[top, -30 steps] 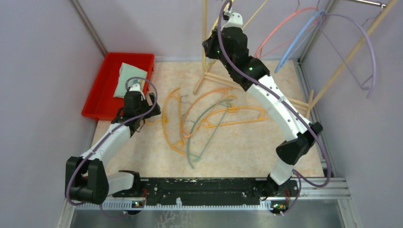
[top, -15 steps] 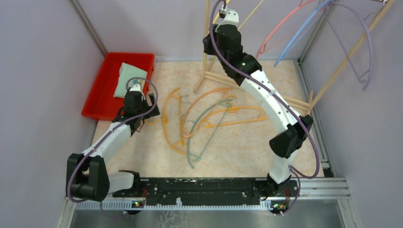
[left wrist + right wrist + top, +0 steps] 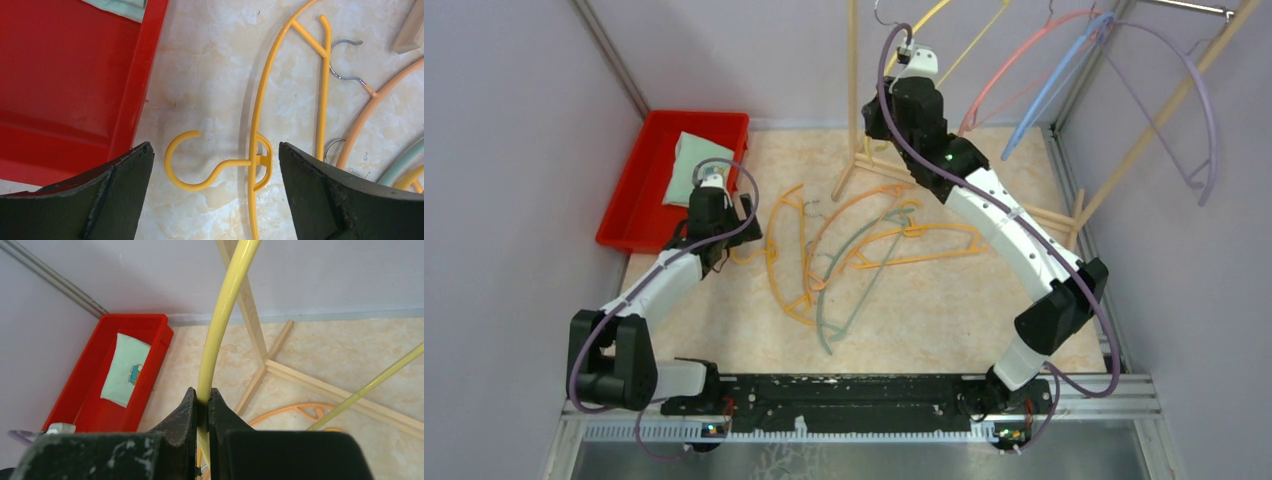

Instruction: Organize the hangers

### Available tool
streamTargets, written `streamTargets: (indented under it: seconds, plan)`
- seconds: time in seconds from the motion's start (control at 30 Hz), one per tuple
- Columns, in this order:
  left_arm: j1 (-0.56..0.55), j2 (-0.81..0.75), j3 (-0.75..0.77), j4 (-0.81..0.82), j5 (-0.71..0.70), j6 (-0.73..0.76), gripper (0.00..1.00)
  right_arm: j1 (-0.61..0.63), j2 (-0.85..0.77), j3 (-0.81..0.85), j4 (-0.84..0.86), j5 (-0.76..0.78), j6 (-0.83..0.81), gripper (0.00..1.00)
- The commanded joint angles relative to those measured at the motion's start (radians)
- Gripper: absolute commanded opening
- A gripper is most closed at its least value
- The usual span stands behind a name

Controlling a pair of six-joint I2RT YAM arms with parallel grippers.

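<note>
Lavender walls close in a pale marbled tabletop (image 3: 724, 320), with a red tray (image 3: 624, 200) at the far left holding a folded green cloth (image 3: 689, 165). Just right of the tray, the left gripper (image 3: 214, 147) hovers with its jaws spread wide and nothing between them. Below the gap lies the plastic hook of an orange-yellow hanger (image 3: 257, 125), flat on the table.

This hanger looks light, thin and springy, with a smooth surface that would likely slip or twist in a pinch. The neck, where the hook meets the arc and a small loop stiffens it, seems the firmest place to grip.

Toward the middle, a peach-orange hanger (image 3: 372, 100) and a green hanger (image 3: 824, 318) lie overlapped with others. Their metal hooks sit close together, so lifting one could drag a neighbour.

Further right and raised, the right gripper (image 3: 202, 392) is clenched on the bar of a yellow hanger (image 3: 224, 305), held up near the wooden rack (image 3: 1164, 115). Gripped by a round bar, the hanger may pivot.

At the far right, a pink hanger (image 3: 1022, 52), a blue hanger (image 3: 1054, 87) and a lavender hanger (image 3: 1212, 120) hang from the rack.
</note>
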Motion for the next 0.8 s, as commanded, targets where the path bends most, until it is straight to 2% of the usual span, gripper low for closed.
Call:
streamTargets:
  seconds: [0.0,0.23,0.67,0.77]
  plan:
    - [0.003,0.012,0.032,0.019,0.022,-0.009,1.00,-0.005,-0.102,-0.011,0.087,0.004,-0.001,0.00]
    - [0.003,0.023,0.041,0.029,0.047,-0.037,0.99,-0.019,-0.089,0.029,0.089,0.031,-0.055,0.00]
    - [0.003,0.014,0.022,0.017,0.010,-0.035,1.00,-0.092,-0.005,0.143,0.118,0.006,-0.073,0.00]
    - [0.003,0.019,0.021,0.017,0.007,-0.035,1.00,-0.112,0.055,0.173,0.093,-0.001,-0.067,0.00]
